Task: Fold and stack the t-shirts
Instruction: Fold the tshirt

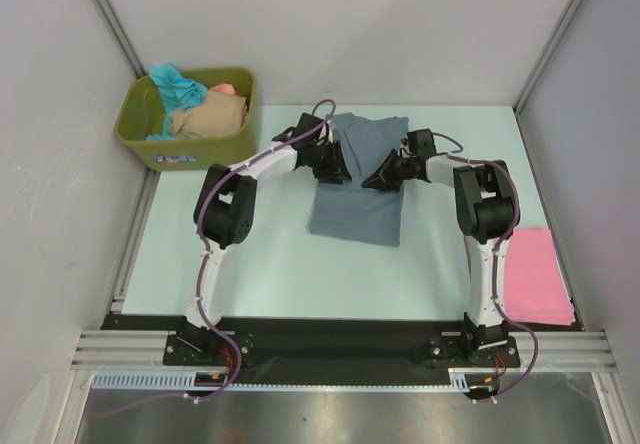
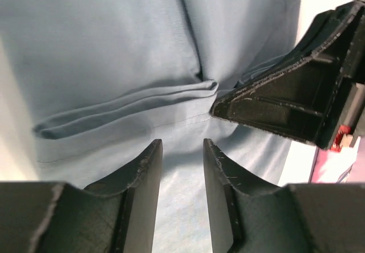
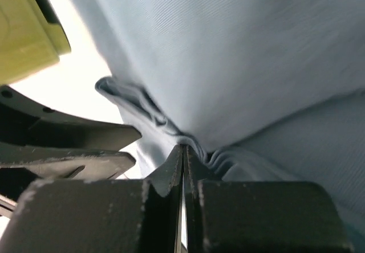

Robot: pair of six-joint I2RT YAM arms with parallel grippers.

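From the overhead camera I count five shirts. One grey-blue t-shirt point(image 1: 355, 209) lies partly folded at the middle of the table point(image 1: 270, 264). One pink t-shirt point(image 1: 535, 274) lies folded flat at the near right edge. Three are bundled in the single olive tub point(image 1: 185, 154) at the far left: a teal t-shirt point(image 1: 178, 84), a beige t-shirt point(image 1: 205, 116) and a salmon t-shirt point(image 1: 226, 90). Both arms reach in over the grey-blue one, the left gripper point(image 1: 335, 164) near its middle and the right gripper point(image 1: 385, 176) just beside it.

On my left wrist camera, the left gripper point(image 2: 181, 147) has its two fingers a narrow gap apart, with nothing between them; the grey-blue t-shirt point(image 2: 114, 53) lies beneath with one raised crease. The right gripper point(image 2: 222, 107) touches that crease's end.

On my right wrist camera, the right gripper point(image 3: 183, 150) is pinched tight on a puckered fold of the grey-blue t-shirt point(image 3: 245, 53). The tub point(image 3: 23, 36) shows at the upper left.
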